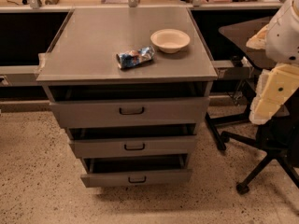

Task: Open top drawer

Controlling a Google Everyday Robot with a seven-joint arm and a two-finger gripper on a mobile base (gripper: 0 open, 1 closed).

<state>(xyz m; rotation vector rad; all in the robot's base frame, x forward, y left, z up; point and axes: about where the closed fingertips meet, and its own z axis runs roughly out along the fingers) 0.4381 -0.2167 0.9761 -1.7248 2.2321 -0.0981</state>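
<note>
The top drawer (93, 113) is the widest of three grey drawers in a grey cabinet, with a small black pull handle (131, 110) at its centre. A dark gap shows between its front and the cabinet top. My arm comes in at the right edge, white above and pale yellow below. My gripper (270, 99) is at its lower end, well to the right of the cabinet and apart from the handle, holding nothing that I can see.
A white bowl (170, 39) and a blue-and-white can (135, 57) lie on the cabinet top (84, 45). The middle drawer (93, 148) and bottom drawer (103, 178) sit below. A black office chair (261, 139) stands to the right, behind my arm. The floor is speckled.
</note>
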